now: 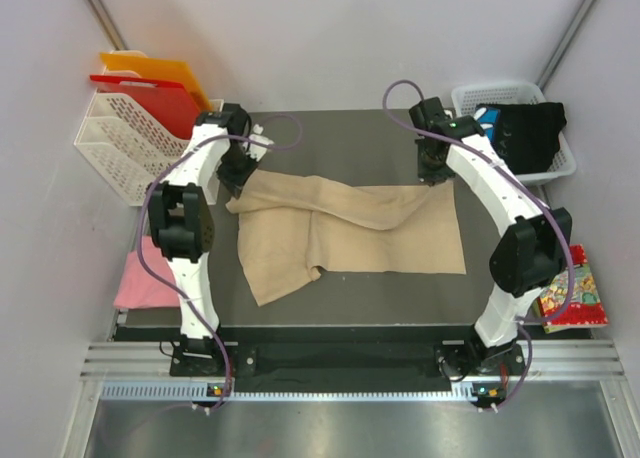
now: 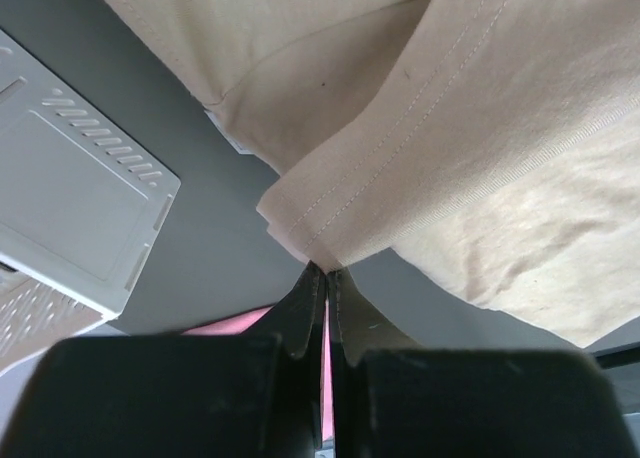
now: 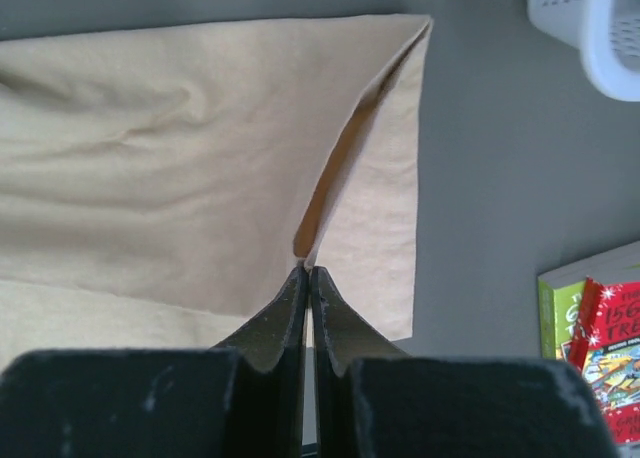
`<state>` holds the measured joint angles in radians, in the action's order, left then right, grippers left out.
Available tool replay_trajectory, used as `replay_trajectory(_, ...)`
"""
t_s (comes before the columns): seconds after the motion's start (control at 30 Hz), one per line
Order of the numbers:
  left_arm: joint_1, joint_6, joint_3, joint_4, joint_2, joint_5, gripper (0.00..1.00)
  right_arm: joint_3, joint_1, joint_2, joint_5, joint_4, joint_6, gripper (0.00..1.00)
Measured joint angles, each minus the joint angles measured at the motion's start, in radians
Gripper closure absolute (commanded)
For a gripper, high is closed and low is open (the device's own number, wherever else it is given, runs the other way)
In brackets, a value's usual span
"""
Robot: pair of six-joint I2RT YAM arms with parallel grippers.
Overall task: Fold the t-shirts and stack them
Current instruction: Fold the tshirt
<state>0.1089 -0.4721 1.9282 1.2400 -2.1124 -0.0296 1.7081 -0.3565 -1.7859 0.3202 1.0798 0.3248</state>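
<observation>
Since left hand (image 2: 327, 278) and right hand (image 3: 307, 273) clamp its 12 o'clock corners, the beige t-shirt (image 1: 380, 240) spreads toward 6. Its length runs 9 to 3.

Boards: a red board (image 1: 150, 98) and an orange board (image 1: 155, 68) are standing in the white rack (image 1: 115, 148) at my far left.
Basket: a white basket (image 1: 480, 93) is sitting at the far right corner of the tabletop (image 1: 345, 298).
Packet: a colourful packet (image 1: 573, 293) is lying on my near right.
</observation>
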Motion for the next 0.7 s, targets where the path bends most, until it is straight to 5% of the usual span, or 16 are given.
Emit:
replay_trajectory(0.17,0.0,-0.003,0.041,0.01,-0.005,0.038,1.0,-0.006,0.072,0.035,0.023,-0.011,0.014,1.0)
replay_trajectory(0.43,0.008,-0.043,0.402,-0.061,-0.131,0.171,1.0,0.181,0.305,-0.112,0.019,-0.071,0.038,1.0)
replay_trajectory(0.7,0.024,-0.095,0.397,-0.199,-0.15,0.291,1.0,0.397,0.31,-0.215,-0.039,-0.092,0.048,1.0)
